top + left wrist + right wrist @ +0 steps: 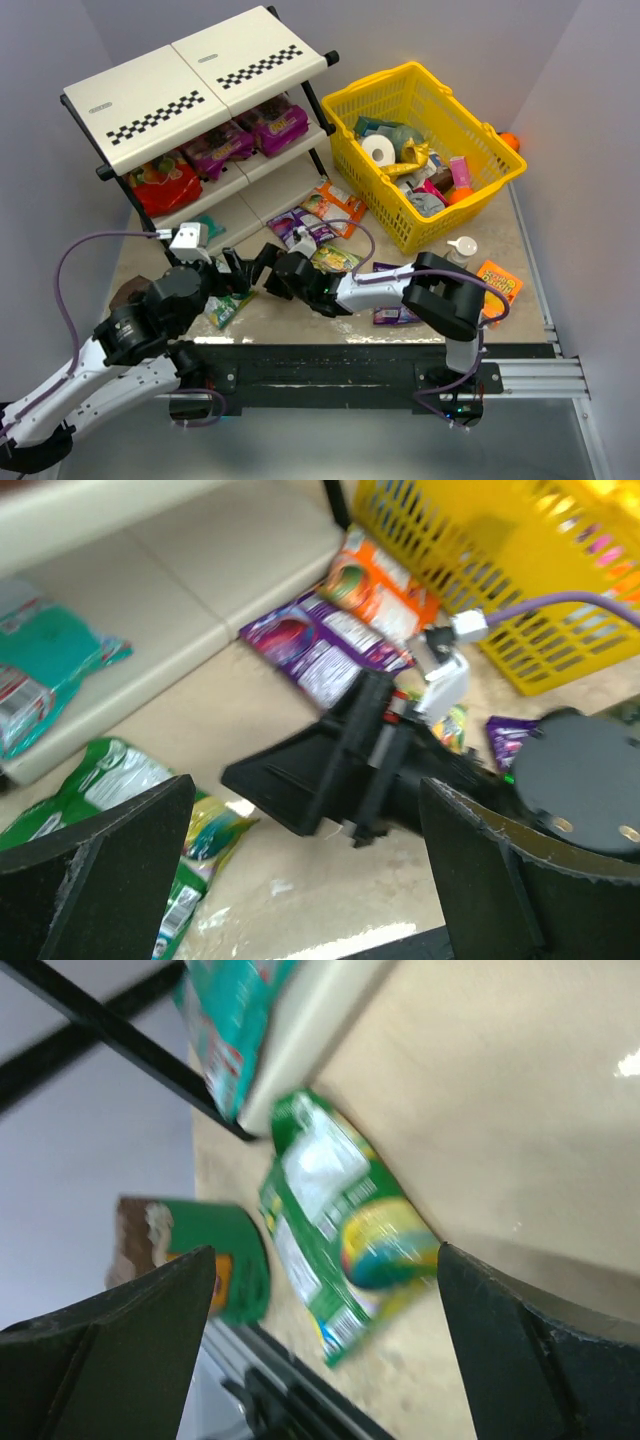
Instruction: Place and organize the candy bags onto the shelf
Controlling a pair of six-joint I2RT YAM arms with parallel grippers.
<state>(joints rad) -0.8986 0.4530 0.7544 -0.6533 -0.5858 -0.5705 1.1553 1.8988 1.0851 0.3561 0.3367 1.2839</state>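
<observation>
The right gripper holds its two black fingers wide apart and empty above a glossy green candy pouch lying flat on the beige tabletop. The left gripper also gapes empty. Purple pouches and a red pouch rest on the middle tier of the cream checkered three-tier shelf.

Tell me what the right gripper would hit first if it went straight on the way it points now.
Most likely the green candy bag lying flat on the table, framed between the open fingers of the right gripper in its wrist view; depth is unclear.
</observation>
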